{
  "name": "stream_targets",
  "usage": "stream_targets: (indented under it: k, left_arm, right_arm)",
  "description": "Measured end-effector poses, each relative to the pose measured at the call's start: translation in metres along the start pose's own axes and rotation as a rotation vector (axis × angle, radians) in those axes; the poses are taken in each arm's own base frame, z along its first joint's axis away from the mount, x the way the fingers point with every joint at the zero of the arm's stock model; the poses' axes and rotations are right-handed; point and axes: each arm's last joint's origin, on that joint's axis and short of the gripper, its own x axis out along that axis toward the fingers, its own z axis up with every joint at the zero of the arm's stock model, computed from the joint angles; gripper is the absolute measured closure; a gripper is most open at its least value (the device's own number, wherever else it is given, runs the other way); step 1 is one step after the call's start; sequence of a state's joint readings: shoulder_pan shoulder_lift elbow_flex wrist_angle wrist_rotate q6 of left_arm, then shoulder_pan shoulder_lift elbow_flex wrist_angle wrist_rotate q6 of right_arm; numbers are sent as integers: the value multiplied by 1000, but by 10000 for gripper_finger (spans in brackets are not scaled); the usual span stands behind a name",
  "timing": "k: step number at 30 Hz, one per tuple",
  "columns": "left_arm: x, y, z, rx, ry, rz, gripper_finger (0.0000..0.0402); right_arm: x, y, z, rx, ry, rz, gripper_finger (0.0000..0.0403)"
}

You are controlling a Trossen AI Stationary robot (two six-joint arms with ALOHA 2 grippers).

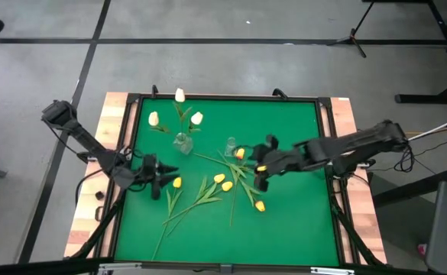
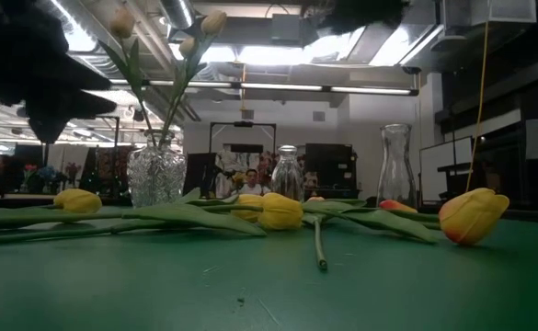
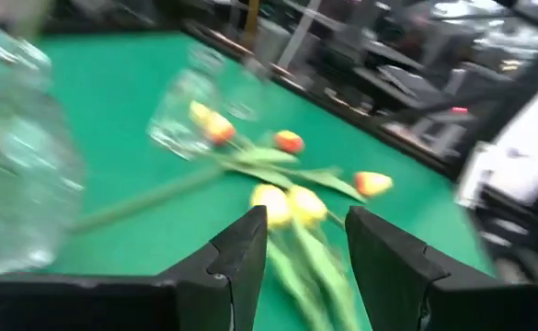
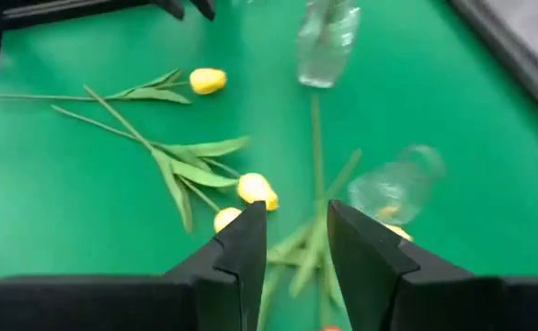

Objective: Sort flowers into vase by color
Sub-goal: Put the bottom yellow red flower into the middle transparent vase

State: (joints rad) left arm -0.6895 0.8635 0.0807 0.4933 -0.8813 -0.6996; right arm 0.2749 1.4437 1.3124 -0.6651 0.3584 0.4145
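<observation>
Green mat (image 1: 284, 221): loose yellow-headed tulips (image 1: 223, 182) frame-centre, white tulips in clear glass vase (image 1: 183, 142) upper-left; left gripper (image 1: 164, 177) and right gripper (image 1: 260, 169) both parted, empty.

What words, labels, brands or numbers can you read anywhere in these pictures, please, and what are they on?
None can be read.
The green table, the glass vase holding white tulips, the yellow tulips lying on the table, and both dark arms show no lettering.
In the low view the room behind holds lights and equipment, but any signs there are too small or blurred to read.
</observation>
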Motion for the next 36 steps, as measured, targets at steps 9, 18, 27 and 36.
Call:
stream_targets:
  k: [9,18,27,36]
  left_arm:
    - [-12,-11,-6,-59,59,-125,254]
    - [-13,-11,-7,-45,48,-105,254]
    - [-13,-10,-6,-46,23,-77,254]
    - [-13,-9,-7,-42,24,-75,254]
  right_arm:
    - [82,17,-39,10,61,-16,286]
    - [110,11,-80,265,195,-109,286]
    - [118,11,-102,348,257,-126,286]
    - [135,23,-119,325,276,-139,286]
